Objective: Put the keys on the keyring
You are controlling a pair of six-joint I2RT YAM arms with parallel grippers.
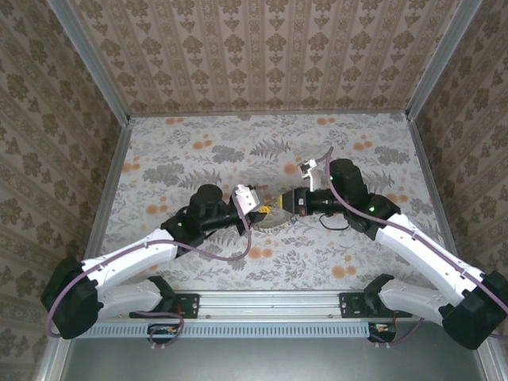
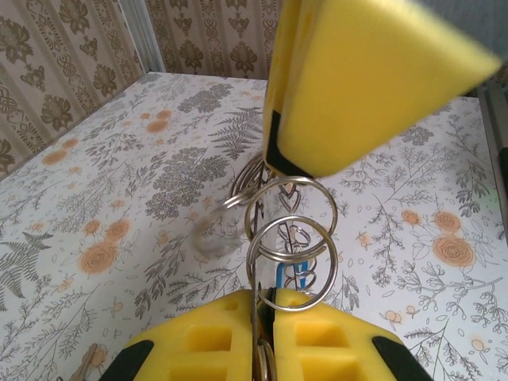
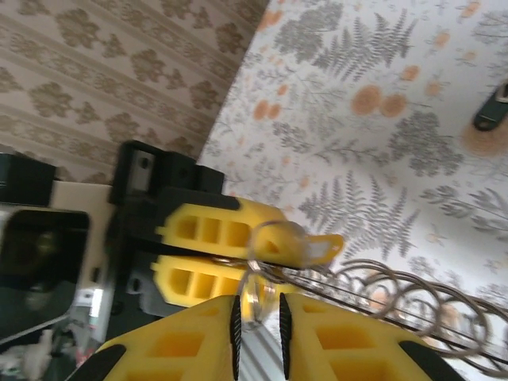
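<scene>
- tabletop [image 1: 198,159]: floral print with grey ferns and orange flowers, patterned walls on three sides.
- Both arms reach in from the near edge and meet around the middle of the tabletop, fingertips nearly touching in the top view.
- left gripper [image 1: 265,213]: comes in from the left. In its wrist view the yellow fingers [image 2: 333,337] are pressed together with a wire loop of the keyring caught in the seam between them.
- right gripper [image 1: 286,206]: comes in from the right, facing the left one. In its wrist view the yellow fingers [image 3: 182,345] are nearly closed, a thin slit between them, a small silvery loop just beyond their tips.
- keyring [image 1: 274,220]: held by the left gripper, above the tabletop. Up close it reads as a run of silvery wire loops side by side. From the right wrist the coil [image 3: 397,305] trails off to the right past the fingers.
- black-headed key [image 3: 492,107]: lies flat on the tabletop, well apart from the grippers and not on the keyring.
- blue bit [image 2: 282,275]: seen through the lower loops just above the left fingers. Cannot tell if it hangs on the keyring or sits behind it.
</scene>
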